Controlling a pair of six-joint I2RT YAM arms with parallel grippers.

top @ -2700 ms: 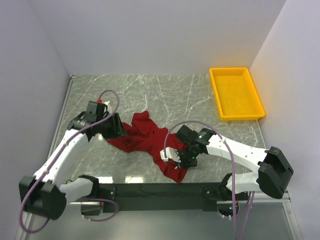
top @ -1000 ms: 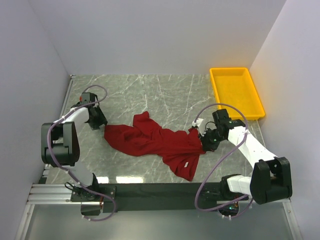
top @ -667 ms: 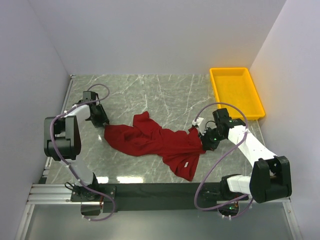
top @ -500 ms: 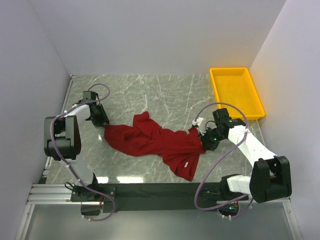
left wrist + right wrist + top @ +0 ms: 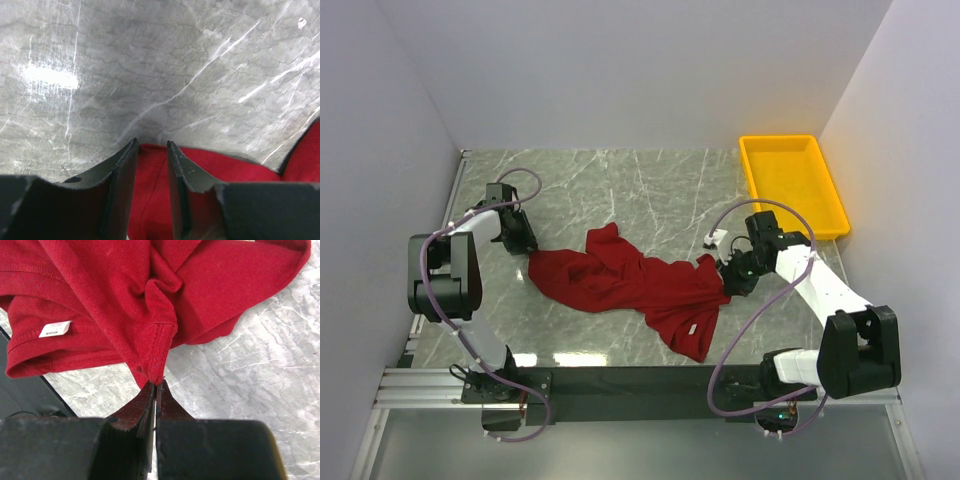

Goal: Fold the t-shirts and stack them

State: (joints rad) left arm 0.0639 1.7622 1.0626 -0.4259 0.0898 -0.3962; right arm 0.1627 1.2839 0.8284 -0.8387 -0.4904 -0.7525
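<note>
One rumpled red t-shirt [image 5: 630, 282], veined marble table [image 5: 650, 190]

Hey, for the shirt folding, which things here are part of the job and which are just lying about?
In the job:
t-shirt
right claw, pinching its hem
left claw, open over its left end

Lying about:
tray, far right, apart from the t-shirt

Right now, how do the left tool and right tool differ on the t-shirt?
The right tool is pinched shut on a hem of the dark red t-shirt; the left tool has its jaws apart over the shirt's edge. Right tool at its right end, left tool at its left.
</note>
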